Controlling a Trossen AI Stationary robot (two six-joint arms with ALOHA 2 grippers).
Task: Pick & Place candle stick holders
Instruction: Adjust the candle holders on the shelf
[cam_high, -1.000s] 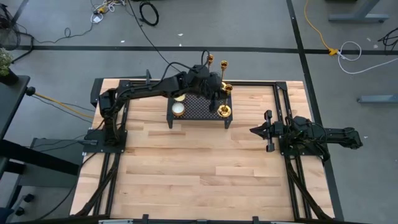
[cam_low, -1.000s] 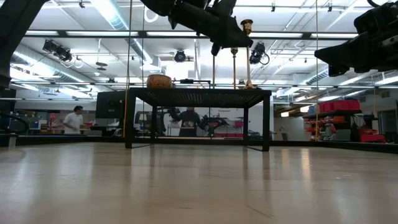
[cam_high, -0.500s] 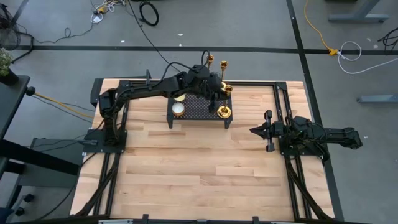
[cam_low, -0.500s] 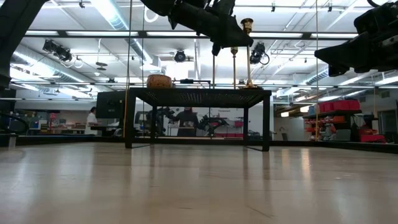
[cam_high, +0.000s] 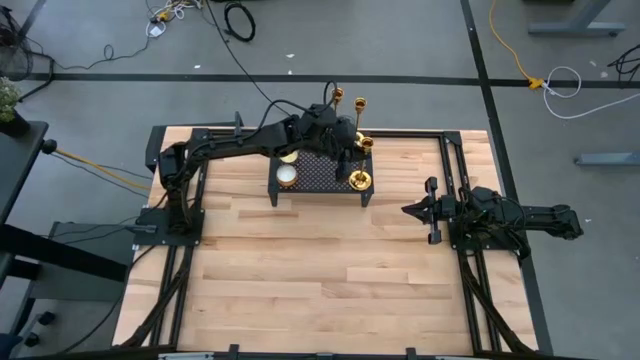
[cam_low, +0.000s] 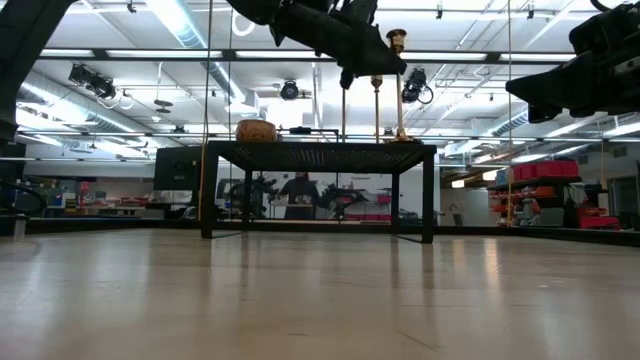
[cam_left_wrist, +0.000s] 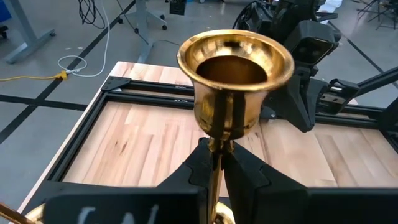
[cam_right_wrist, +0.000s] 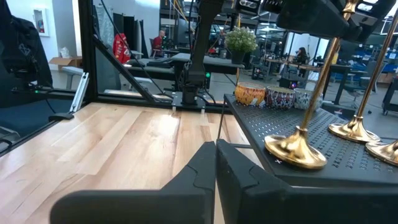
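Note:
Three gold candle stick holders stand on the black mesh rack (cam_high: 318, 178) at the table's far middle. One holder (cam_high: 364, 160) is at the rack's right front corner, its cup (cam_left_wrist: 235, 68) just past my left gripper (cam_left_wrist: 216, 154), which is shut on its stem. The other two holders (cam_high: 338, 96) (cam_high: 360, 103) stand by their round bases (cam_right_wrist: 354, 130) (cam_right_wrist: 387, 150) farther back on the rack. My right gripper (cam_high: 410, 209) waits shut over the table's right side, holding nothing. My left gripper pinches the holder's thin stem (cam_left_wrist: 217, 145) right under the cup, between its two fingers. The fingers reach in from the table's left, slanting a little downward, and lie across the stem. The holder stands upright, its flared base (cam_right_wrist: 296, 150) on the rack's mesh.
Small round candle tins (cam_high: 287, 175) (cam_right_wrist: 252, 93) sit on the rack's left part. Bare wooden tabletop (cam_high: 320, 270) stretches from the rack to the near edge. Black frame rails (cam_high: 455, 170) run along the table's sides.

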